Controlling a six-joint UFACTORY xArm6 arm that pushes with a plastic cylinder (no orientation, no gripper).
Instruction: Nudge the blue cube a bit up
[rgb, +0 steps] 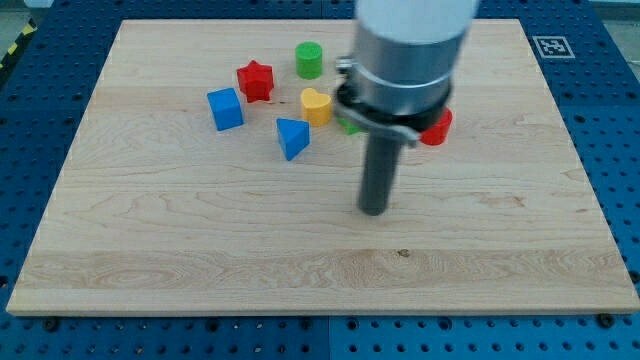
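Observation:
The blue cube (225, 108) sits on the wooden board (200, 240) at the upper left. My tip (373, 209) rests on the board near the middle, well to the right of and below the blue cube, with no block touching it. A blue triangular block (292, 137) lies between the cube and my tip. A red star (256, 80) sits just up and right of the cube.
A green cylinder (309, 60) stands near the view's top. A yellow heart (316, 105) lies right of the red star. A green block (349, 126) and a red block (437, 128) are partly hidden behind the arm.

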